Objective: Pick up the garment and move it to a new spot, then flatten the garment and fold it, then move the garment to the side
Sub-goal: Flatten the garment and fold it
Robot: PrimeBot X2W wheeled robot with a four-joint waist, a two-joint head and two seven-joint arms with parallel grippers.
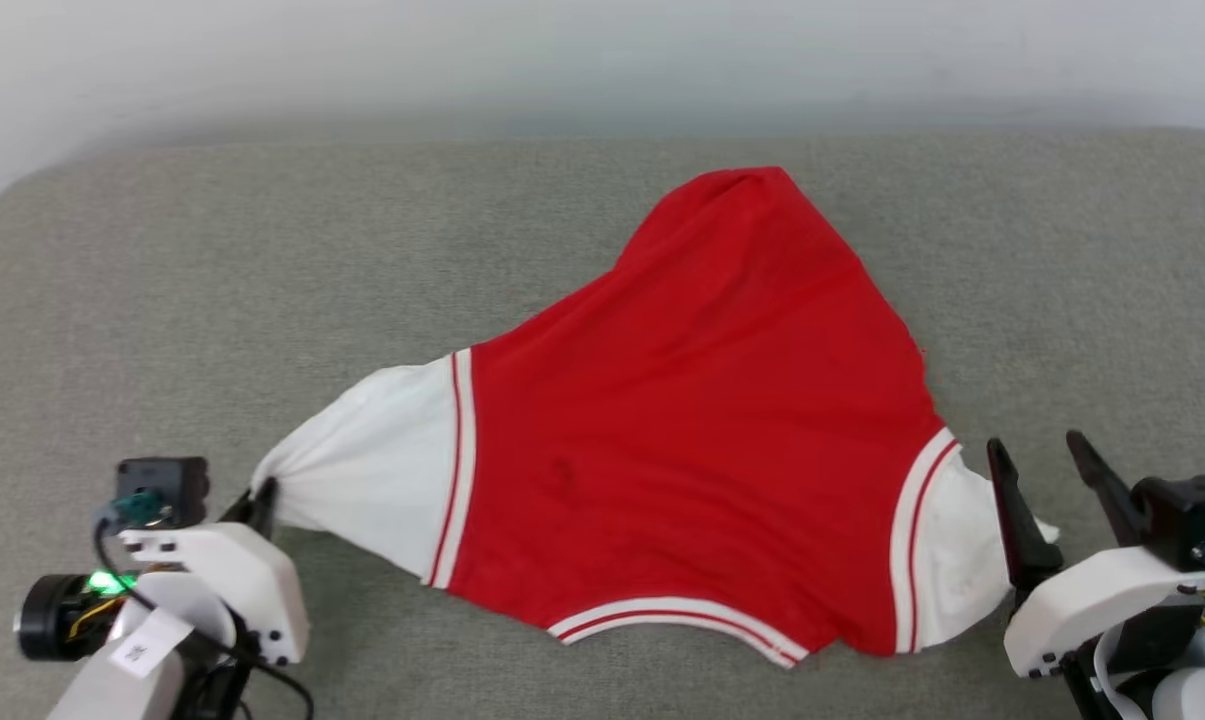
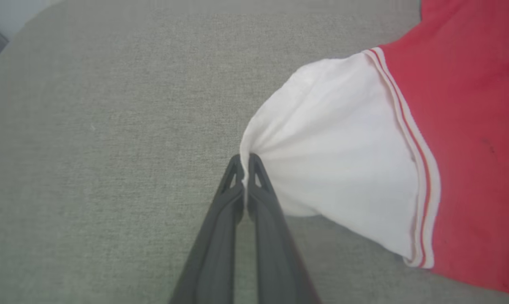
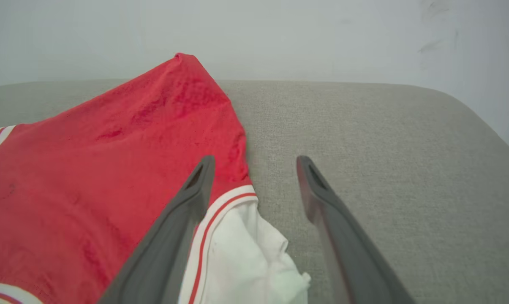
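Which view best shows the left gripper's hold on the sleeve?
Left wrist view: the left gripper is shut on the garment's bunched white sleeve, seen close. Head view shows it small, partly behind the wrist. Right wrist view shows the opposite sleeve.

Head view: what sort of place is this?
Probably an indoor test room: a grey woven-fabric padded surface, a bare pale wall behind it, and a red white-sleeved shirt laid out.

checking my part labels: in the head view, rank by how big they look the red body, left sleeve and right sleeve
1. red body
2. left sleeve, held taut by the left fingers
3. right sleeve, crumpled and partly behind the right fingers, so likely bigger than it looks
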